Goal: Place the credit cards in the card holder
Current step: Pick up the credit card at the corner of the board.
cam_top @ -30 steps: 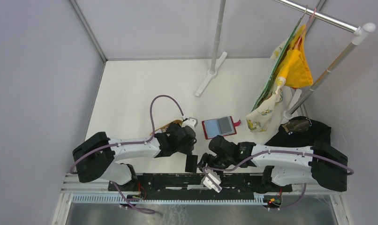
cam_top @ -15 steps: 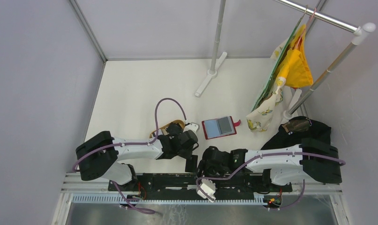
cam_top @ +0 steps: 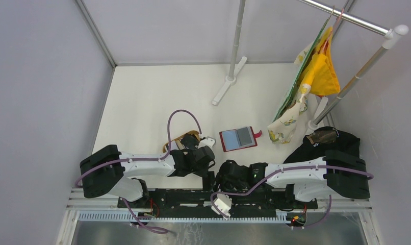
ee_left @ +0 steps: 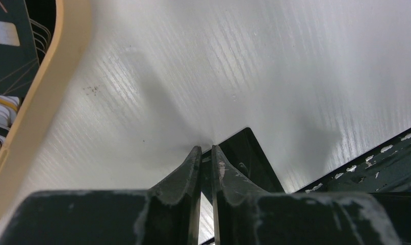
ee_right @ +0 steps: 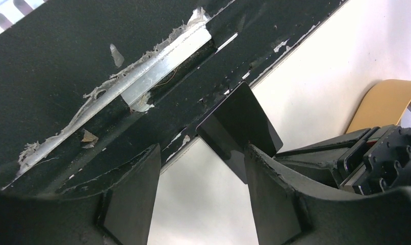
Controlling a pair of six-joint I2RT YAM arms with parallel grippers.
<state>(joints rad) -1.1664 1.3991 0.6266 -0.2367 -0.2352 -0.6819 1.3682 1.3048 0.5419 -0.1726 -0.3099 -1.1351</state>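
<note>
Since a second ago the right arm has pulled in closer to the left one, and the left gripper (ee_left: 205, 150) has closed a little more. Now it is shut on nothing, with its tips on a black credit card (ee_left: 244, 158), which lies flat at the near side of the table (cam_top: 152, 102), close to the black rail (ee_right: 91, 76). The right gripper (ee_right: 201, 153) stands released, with its two fingers wide apart. In its wrist view a corner of the card shows between them, and I cannot tell if a finger touches it. The card holder (cam_top: 238, 138) lies open on the table beyond both grippers, apart from the black card. The wooden tray (cam_top: 182, 138) is just beside the left gripper, and other cards (ee_left: 7, 51) lie inside it.
</note>
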